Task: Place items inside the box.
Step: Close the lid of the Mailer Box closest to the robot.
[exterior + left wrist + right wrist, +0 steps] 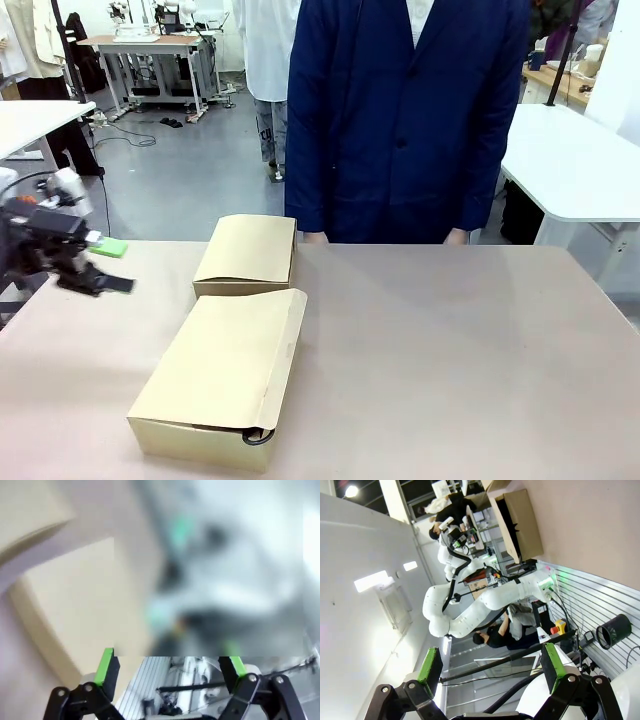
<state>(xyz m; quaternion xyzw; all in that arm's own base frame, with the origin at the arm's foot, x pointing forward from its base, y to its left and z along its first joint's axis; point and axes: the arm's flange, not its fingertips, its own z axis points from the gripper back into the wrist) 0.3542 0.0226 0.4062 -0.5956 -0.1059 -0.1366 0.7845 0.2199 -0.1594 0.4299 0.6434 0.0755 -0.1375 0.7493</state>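
Two tan cardboard boxes lie left of centre on the table. The near box [225, 370] has its flap folded over the top, and a black loop [258, 436] peeks out at its front corner. The far box [248, 255] is closed. The items are hidden. My left gripper [108, 266] hovers at the table's far left, apart from both boxes, and it is open. In the left wrist view it [170, 660] holds nothing, with a box [75, 595] beyond it. My right gripper [491, 652] is open and empty, pointing out into the room.
A person in a navy coat stands at the far side, with one hand [315, 237] and the other hand [457, 237] at the table edge. The tan table [450, 360] is bare to the right of the boxes.
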